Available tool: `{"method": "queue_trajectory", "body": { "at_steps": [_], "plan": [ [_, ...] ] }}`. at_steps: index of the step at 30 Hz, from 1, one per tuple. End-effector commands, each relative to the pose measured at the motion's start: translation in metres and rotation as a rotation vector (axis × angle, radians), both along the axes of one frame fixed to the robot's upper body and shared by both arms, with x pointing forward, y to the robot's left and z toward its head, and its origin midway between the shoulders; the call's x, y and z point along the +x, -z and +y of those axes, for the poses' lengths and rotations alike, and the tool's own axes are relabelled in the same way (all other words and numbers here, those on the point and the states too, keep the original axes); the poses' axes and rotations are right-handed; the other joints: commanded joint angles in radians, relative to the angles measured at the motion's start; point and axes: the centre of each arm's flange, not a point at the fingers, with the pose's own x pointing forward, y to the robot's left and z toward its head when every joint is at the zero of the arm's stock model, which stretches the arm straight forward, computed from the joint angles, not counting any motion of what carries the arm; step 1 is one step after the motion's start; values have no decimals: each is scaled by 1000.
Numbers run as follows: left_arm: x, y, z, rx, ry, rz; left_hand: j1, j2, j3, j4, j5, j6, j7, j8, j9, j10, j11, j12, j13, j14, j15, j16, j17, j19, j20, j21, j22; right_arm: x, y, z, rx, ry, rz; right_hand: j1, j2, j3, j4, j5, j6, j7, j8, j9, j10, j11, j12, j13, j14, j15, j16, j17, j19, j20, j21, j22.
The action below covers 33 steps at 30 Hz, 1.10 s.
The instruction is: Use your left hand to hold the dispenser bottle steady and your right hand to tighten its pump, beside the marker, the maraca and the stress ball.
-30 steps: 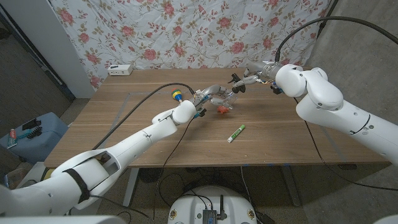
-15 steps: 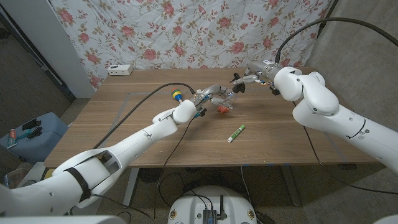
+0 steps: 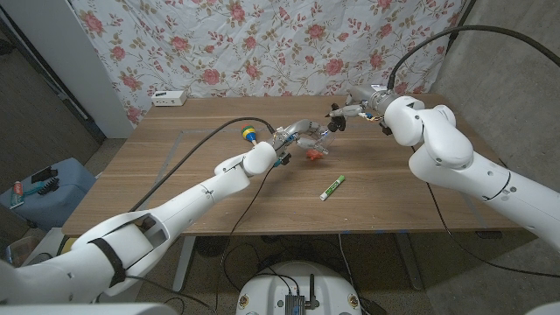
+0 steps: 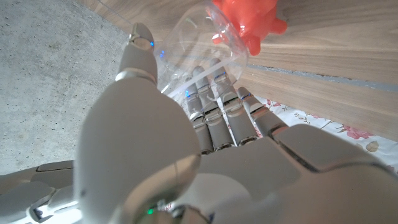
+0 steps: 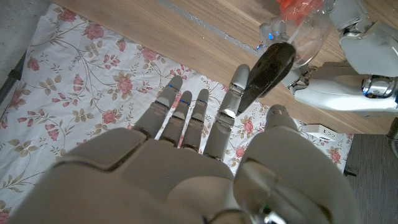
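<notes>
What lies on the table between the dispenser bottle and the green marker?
In the head view, only bare wood lies between the dispenser bottle, held by the left hand, and the green marker. The orange stress ball sits right by the bottle.

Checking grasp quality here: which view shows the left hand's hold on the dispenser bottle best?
The left wrist view: the left hand wraps the clear dispenser bottle close up. The head view shows that grip small and distant; the right wrist view catches the bottle partly behind the dark pump.
</notes>
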Motion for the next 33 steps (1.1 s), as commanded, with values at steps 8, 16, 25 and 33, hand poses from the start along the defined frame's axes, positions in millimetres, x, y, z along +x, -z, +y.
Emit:
{"method": "queue_trajectory", "body": {
  "at_steps": [8,16,25,33],
  "plan": [
    [-7,4,8,-26,0,-13,-4,130,117,105,2,218,-39,4,0,70,-57,4,4,72,-134,5,2,2,-96,-1,3,-9,4,2,-3,39,-4,-26,-21,-21,3,-5,-33,10,-24,2,-5,16,-13,3,-6,-7,-8,2,-8,6,-7,4],
    [-9,6,13,-37,0,-21,-3,129,119,104,2,217,-38,3,0,72,-58,3,5,71,-135,6,3,2,-96,-1,3,-20,0,4,-14,58,-18,-41,-32,-31,7,-6,-18,14,-23,3,-3,15,-14,3,-7,-5,-10,3,-13,11,-8,4],
    [-8,5,16,-49,2,-30,-5,129,120,105,2,219,-41,3,-1,75,-57,2,7,71,-134,6,4,2,-96,-1,3,-31,-2,5,-16,76,-28,-52,-37,-37,10,-6,-6,16,-22,3,0,13,-16,3,-8,-4,-12,4,-14,14,-7,4],
    [-6,3,16,-54,7,-35,-6,128,124,105,3,218,-40,3,-1,75,-58,1,9,70,-134,2,0,3,-96,-1,3,-38,-3,2,-11,86,-42,-59,-40,-41,12,-5,-10,16,-27,4,-2,12,-18,4,-8,-6,-14,4,-13,15,-7,4]
  ]
}}
